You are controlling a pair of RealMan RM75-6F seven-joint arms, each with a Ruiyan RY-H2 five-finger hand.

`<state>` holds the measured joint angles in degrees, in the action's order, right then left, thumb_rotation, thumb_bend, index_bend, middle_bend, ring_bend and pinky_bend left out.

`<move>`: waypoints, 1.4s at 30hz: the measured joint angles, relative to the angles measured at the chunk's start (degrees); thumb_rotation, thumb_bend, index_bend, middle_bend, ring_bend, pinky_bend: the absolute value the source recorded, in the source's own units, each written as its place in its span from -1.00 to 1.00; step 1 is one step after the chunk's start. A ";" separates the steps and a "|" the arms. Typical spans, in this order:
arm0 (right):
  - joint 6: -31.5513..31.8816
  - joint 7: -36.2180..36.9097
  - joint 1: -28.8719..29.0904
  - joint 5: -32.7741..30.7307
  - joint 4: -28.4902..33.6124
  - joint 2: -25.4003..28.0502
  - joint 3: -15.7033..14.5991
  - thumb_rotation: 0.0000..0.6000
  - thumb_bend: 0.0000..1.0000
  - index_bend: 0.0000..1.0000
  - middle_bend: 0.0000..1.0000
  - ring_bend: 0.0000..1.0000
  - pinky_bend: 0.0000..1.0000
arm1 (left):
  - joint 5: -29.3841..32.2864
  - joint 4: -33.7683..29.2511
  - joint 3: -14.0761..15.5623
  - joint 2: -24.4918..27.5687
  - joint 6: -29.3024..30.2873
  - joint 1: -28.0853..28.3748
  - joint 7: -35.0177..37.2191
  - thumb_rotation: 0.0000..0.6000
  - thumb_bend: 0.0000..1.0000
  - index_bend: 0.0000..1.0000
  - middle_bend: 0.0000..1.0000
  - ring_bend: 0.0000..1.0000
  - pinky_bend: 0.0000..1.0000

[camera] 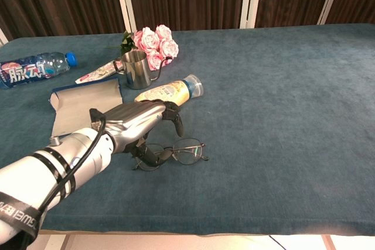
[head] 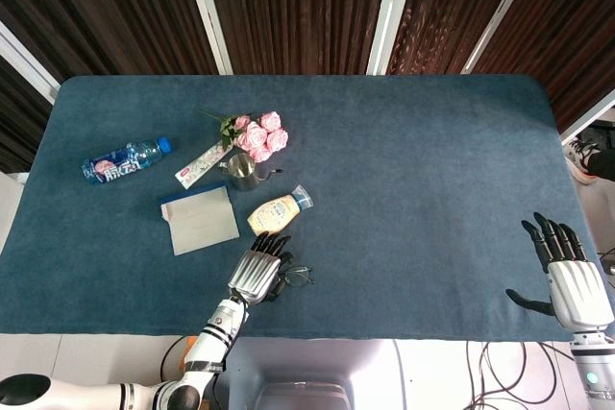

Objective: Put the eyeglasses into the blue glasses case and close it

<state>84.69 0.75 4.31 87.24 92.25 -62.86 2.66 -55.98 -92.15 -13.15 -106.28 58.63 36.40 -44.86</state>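
The eyeglasses lie flat on the blue cloth near the front edge, thin dark frame, lenses up. My left hand hovers over their left end, fingers arched above the frame and the thumb down against the left lens. Nothing is lifted. From the head view the left hand covers most of the eyeglasses. The blue glasses case lies open to the left, grey lining up; the head view shows the case behind the hand. My right hand hovers far right, fingers spread, holding nothing.
Behind the glasses lie a yellow squeeze bottle, a steel cup, pink roses, a tube and a water bottle. The blue table cloth stretches to the right.
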 measured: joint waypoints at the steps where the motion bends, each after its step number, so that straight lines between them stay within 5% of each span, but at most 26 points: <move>1: 0.01 0.05 -0.01 0.06 -0.01 0.02 -0.02 1.00 -0.65 -1.00 -1.00 -1.00 -1.00 | 0.52 0.02 0.06 0.00 0.06 0.25 -0.12 1.00 -0.23 -0.26 -0.85 -1.00 -0.92; 31: -0.09 -0.31 -0.07 0.50 0.06 -0.08 -0.22 1.00 -0.65 -1.00 -1.00 -1.00 -1.00 | 5.72 -1.33 4.47 2.15 2.50 4.99 0.27 1.00 -0.22 0.08 -0.79 -0.96 -0.92; 42: -0.24 -0.68 -0.05 0.51 0.10 -0.14 -0.30 1.00 -0.65 -1.00 -1.00 -1.00 -1.00 | 4.56 -0.55 5.40 1.80 3.42 5.64 1.68 1.00 -0.22 0.37 -0.66 -0.88 -0.92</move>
<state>84.46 0.07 4.26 87.75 92.35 -63.01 2.37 -51.43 -92.70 -7.75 -104.48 62.05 42.04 -43.18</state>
